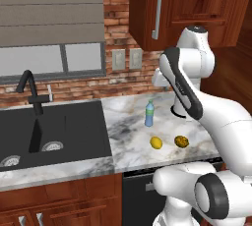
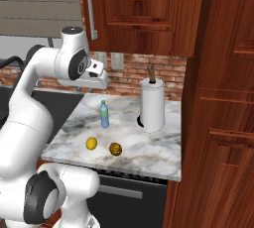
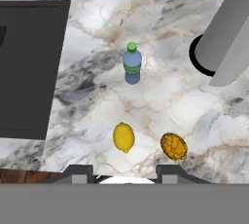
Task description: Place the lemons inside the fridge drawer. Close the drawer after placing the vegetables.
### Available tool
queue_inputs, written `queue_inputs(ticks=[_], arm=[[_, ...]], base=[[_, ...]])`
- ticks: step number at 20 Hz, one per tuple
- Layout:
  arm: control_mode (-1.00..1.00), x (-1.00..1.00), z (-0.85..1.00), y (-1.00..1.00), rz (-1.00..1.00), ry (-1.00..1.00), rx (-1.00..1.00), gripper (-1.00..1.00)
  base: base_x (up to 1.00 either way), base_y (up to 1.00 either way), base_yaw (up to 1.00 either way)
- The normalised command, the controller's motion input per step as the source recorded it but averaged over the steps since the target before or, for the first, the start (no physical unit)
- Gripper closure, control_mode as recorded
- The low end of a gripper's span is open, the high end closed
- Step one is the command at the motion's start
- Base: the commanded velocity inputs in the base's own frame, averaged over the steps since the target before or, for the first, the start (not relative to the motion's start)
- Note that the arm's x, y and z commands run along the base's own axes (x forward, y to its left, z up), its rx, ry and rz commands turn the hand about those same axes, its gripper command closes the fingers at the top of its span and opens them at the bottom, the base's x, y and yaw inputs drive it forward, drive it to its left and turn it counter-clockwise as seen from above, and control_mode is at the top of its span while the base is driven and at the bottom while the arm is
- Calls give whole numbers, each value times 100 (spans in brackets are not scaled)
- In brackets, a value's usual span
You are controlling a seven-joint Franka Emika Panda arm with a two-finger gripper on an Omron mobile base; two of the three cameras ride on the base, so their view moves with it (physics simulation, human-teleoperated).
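- Lying on the marble desk (image 3: 160, 96) near its front edge, one lemon (image 3: 123, 137) is seen just beside a darker, rough-skinned fruit (image 3: 174, 146), with a bottle (image 3: 132, 64) behind.
- It is judged light, firm, smooth and apt to roll; a grip across its short middle is advised.
- The gripper (image 3: 125, 172) is held high above the desk, looking down; its jaws stand wide, holding nothing.

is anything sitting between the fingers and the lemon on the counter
Nothing visible does. In the hand view the lemon lies on bare marble just beyond the gripper, with the bottle farther back and the darker orange-brown fruit off to one side.
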Motion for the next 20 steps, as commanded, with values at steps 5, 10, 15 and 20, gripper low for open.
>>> queue_inputs(ticks=[5,10,15,20], arm=[[-100,-33,-13,-21,-1,-3,5,-100],[-100,-29,-91,7,-9,-2,-2,-100],[-100,-1,-100,56,-16,17,-9,-100],[-100,2,-76,27,-4,34,-9,-100]], base=[[0,0,0],[0,0,0],[0,0,0],[0,0,0]])
